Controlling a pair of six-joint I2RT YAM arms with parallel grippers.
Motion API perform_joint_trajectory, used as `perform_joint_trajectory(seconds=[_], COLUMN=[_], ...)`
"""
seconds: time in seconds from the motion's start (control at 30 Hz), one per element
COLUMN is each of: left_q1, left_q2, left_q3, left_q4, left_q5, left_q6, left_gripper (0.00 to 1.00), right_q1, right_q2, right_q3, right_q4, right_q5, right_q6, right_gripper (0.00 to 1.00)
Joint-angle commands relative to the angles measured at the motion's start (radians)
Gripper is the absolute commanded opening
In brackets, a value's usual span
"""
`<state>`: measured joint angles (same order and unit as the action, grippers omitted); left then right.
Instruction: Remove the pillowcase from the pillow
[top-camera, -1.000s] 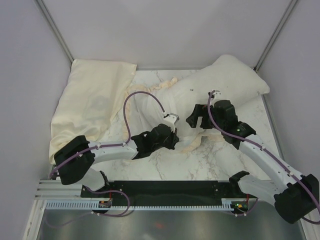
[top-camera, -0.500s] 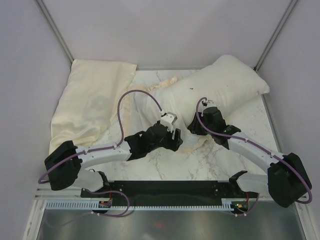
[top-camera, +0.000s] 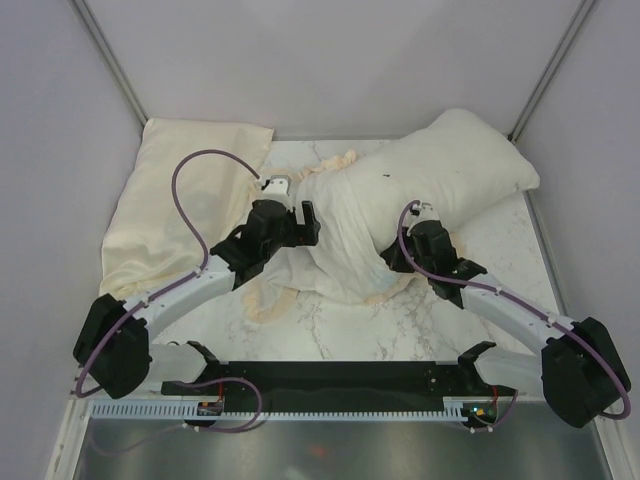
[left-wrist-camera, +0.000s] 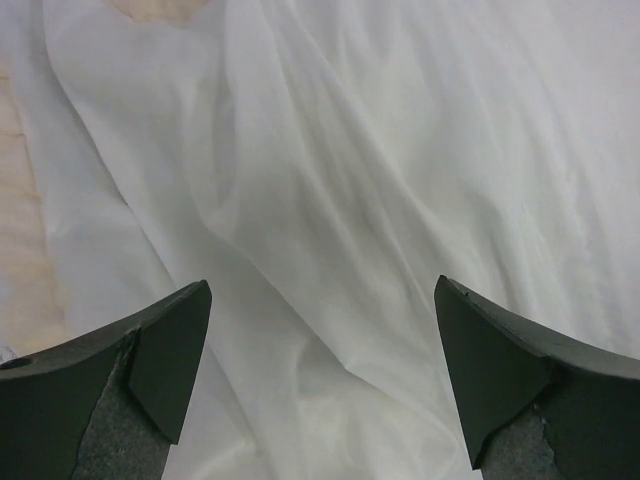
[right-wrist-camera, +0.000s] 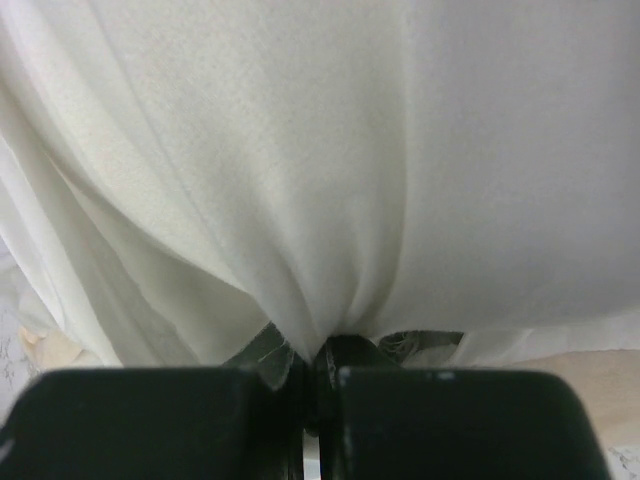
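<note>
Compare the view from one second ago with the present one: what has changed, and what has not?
The left end effector swung away from the bases and leftward across the pillowcase, and it is open over the white fabric. The right end effector drew slightly nearer the bases and is shut on a fold of it. The pillow and the pale-yellow cloth lie as before.

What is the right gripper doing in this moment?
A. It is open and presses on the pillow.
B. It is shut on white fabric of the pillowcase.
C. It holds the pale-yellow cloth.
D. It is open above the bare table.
B: in the right wrist view the right gripper is closed, and the white pillowcase fabric gathers into a pinch right where it closes.
</note>
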<state>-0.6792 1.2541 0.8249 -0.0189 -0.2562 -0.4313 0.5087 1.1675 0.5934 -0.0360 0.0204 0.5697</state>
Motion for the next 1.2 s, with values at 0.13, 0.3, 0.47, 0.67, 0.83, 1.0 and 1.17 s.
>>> perform_joint_trajectory(seconds=[0.13, 0.3, 0.47, 0.67, 0.83, 1.0, 1.17], left_q1=[0.035, 0.064, 0.078, 0.156, 0.239, 0.282, 0.339], left_q2=[0.157, 0.257, 0.3, 0.248, 0.186, 0.146, 0.123], left_q3=[0.077, 0.076, 0.072, -0.018, -0.096, -0.135, -0.15], left_q4=[0.174, 0.281, 0.301, 0.272, 0.261, 0.247, 0.217], left_q5=[0.031, 0.107, 0.12, 0.109, 0.121, 0.129, 0.118], left_q6=[-0.03, -0.02, -0.007, -0.029, -0.03, -0.023, -0.009], left_gripper=[1.0, 0.82, 0.02, 0.02, 0.02, 0.02, 0.02], right_q1=[-0.007, -0.007, -0.007, -0.01, -0.025, -0.081, -0.165], right_q2=[-0.066, -0.086, -0.129, -0.166, -0.135, -0.103, -0.095], right_q3=[-0.027, -0.026, 0.006, 0.112, 0.225, 0.281, 0.302], right_q4=[-0.051, -0.064, -0.106, -0.205, -0.252, -0.257, -0.257], right_q5=[0.036, 0.026, 0.067, 0.196, 0.265, 0.254, 0.214], right_q6=[-0.019, -0.016, -0.022, -0.071, -0.126, -0.151, -0.169], right_gripper=[0.0, 0.0, 0.0, 0.0, 0.0, 0.0, 0.0])
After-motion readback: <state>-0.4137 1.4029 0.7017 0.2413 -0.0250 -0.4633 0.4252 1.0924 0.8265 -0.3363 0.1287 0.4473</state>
